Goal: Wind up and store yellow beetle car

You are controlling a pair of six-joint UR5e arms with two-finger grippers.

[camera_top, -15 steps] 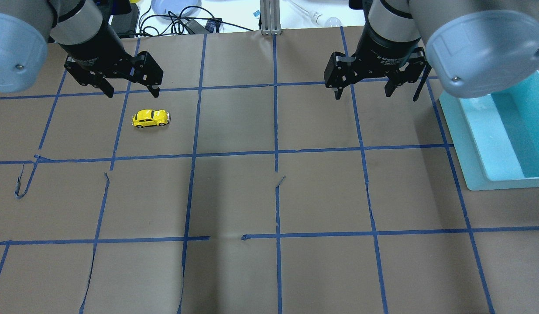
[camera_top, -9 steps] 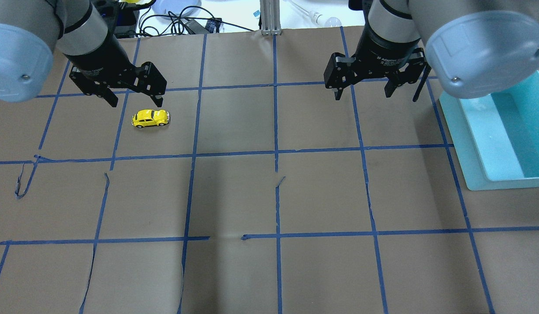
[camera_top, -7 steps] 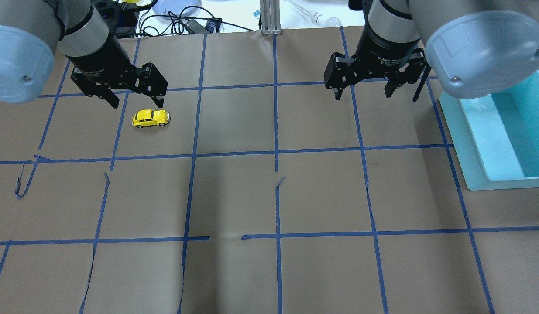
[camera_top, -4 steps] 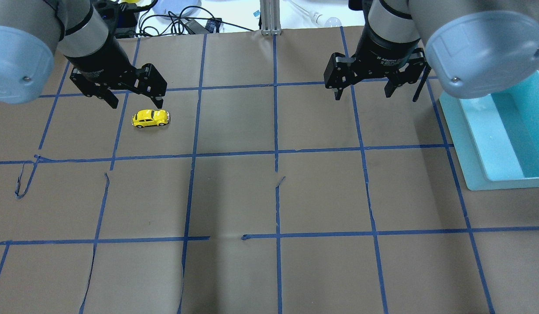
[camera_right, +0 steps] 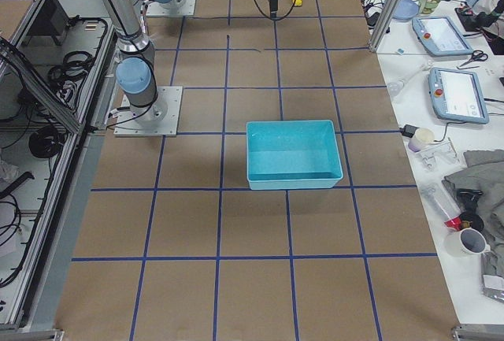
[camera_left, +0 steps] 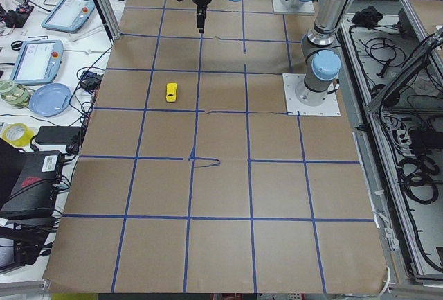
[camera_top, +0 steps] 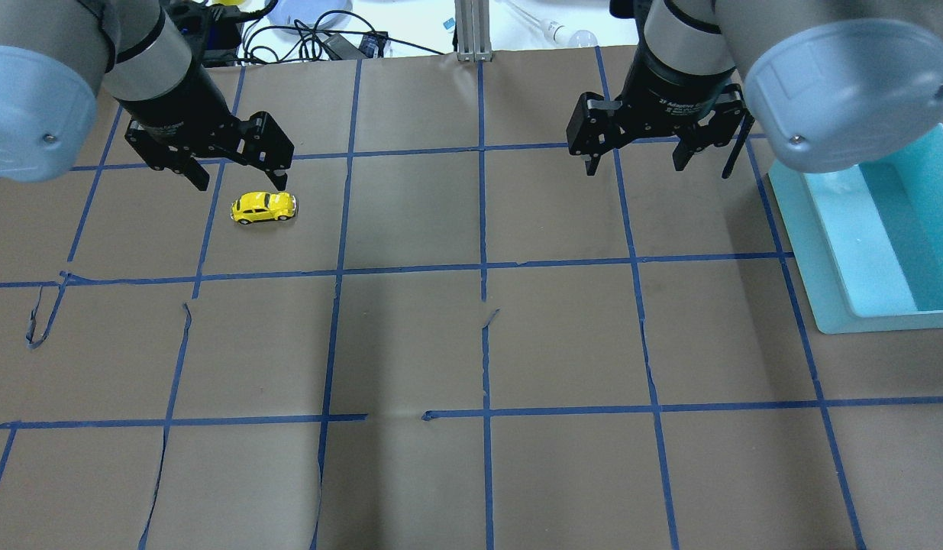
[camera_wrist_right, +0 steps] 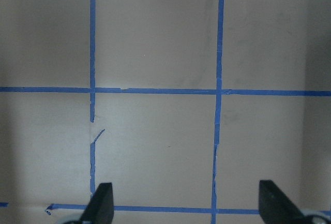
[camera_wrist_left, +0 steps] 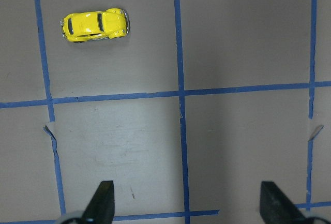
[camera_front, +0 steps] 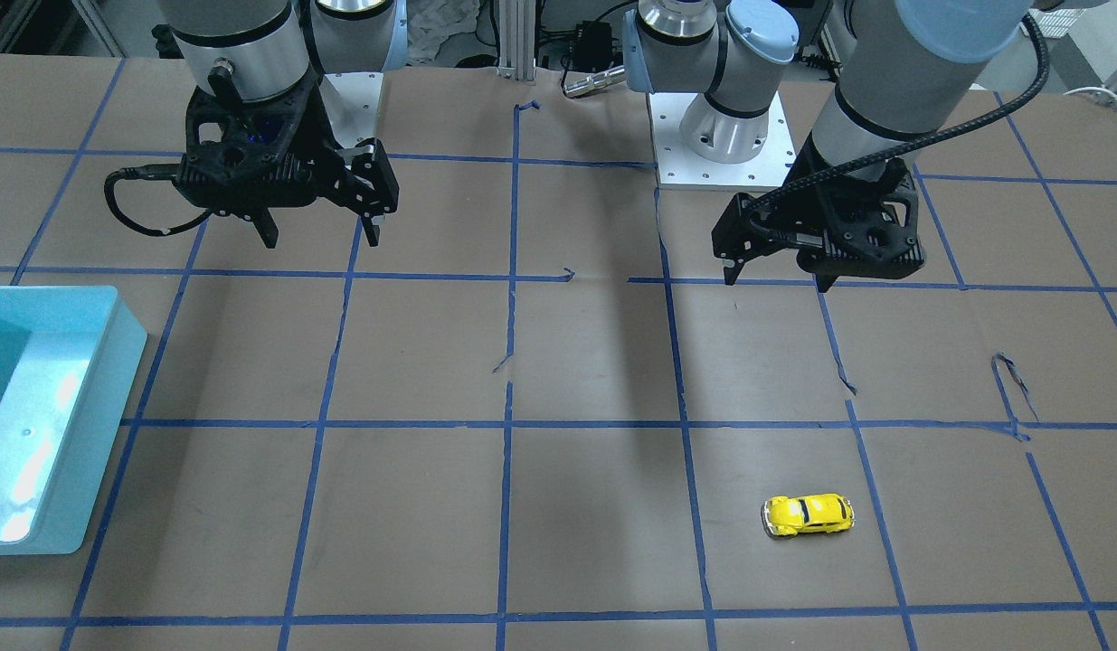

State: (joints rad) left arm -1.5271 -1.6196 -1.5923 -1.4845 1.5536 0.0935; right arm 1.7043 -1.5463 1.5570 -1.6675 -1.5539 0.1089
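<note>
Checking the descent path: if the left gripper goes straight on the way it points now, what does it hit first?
Most likely bare table. In the wrist view the car sits well off the line of the open left gripper, so it would be missed. Height unclear.

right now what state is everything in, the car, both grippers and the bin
yellow beetle car: upright on its wheels, not gripped
left gripper: jaws open, empty, hovering just short of the car
right gripper: jaws open, empty, hovering far from the car
teal bin: upright, open-topped, nothing visible inside
</note>
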